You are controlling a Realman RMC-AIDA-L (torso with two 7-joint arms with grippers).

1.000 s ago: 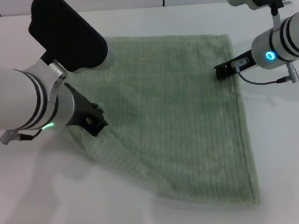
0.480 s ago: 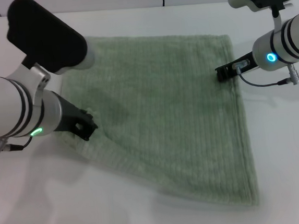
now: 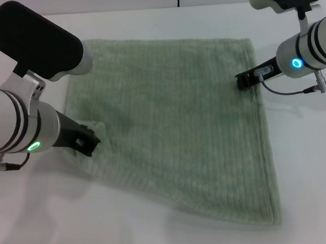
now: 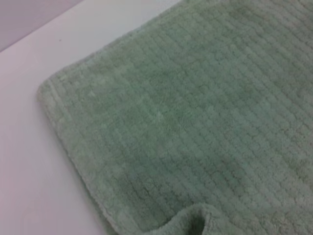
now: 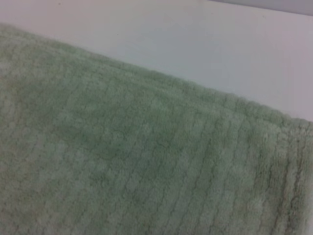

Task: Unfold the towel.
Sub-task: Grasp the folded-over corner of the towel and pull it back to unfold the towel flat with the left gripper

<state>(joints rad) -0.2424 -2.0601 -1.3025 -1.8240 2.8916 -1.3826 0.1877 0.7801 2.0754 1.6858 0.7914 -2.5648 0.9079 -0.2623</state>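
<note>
Head view: the towel [image 3: 180,126] is lying spread across the white table [image 3: 161,236], filling the centre. At nine o'clock the left gripper [image 3: 90,142] is pinching a raised bit of its edge; at two o'clock the right gripper [image 3: 245,80] is pressing on the hem, jaws impossible to read.

Left wrist view: ribbed cloth [image 4: 195,122], one small fold bunching up.

Right wrist view: cloth [image 5: 122,161] is lying flat.

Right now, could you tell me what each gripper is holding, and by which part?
The left gripper pinches the towel at its left edge, where the cloth bunches. The right gripper is at the right edge; its hold cannot be told.
</note>
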